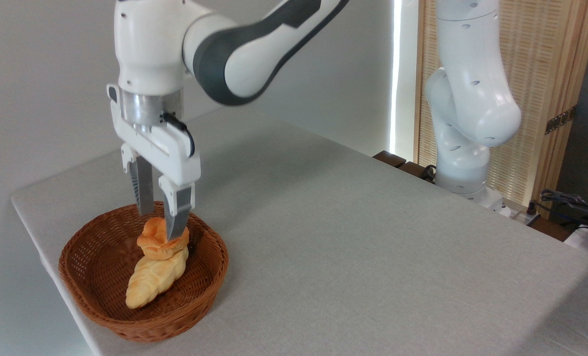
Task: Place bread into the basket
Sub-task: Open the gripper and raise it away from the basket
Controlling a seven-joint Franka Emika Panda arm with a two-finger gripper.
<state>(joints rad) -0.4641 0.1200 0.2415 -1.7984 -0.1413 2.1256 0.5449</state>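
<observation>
Wicker basket (83,257) at table (348,237) near-left corner holds two breads. Pale braided loaf (153,279) lies across basket floor. Orange-golden bun (158,244) sits on loaf's upper end, inside basket. Gripper (161,225) points down, fingers either side of bun, open.

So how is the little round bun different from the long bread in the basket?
The bun is small, round and orange-golden; the long bread is longer, paler yellow and braided. The bun sits between the gripper fingers, seemingly on the long bread's end; the long bread lies on the basket floor. Both are inside the basket.
</observation>
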